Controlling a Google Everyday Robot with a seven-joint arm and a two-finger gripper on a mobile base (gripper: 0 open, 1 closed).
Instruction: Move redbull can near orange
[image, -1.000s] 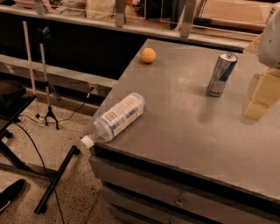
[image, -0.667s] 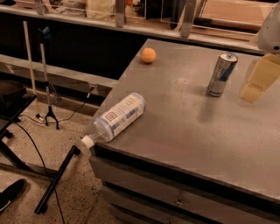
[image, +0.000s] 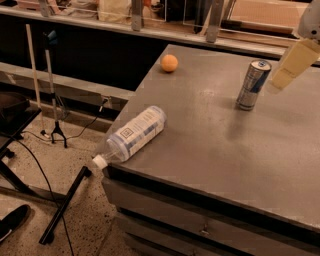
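Silver-and-blue, the redbull can (image: 253, 84) stands upright on the grey table (image: 210, 155), just below and left of the gripper (image: 294, 61) and apart from it. Its long axis runs vertical, top facing up, a pose that likely suits a sideways grasp. The gripper hangs above the table's right edge; whether it is open or closed cannot be told. The orange (image: 169, 63) sits well left of the gripper, beyond the can. A clear bottle (image: 135, 132) lies on its side farther left.
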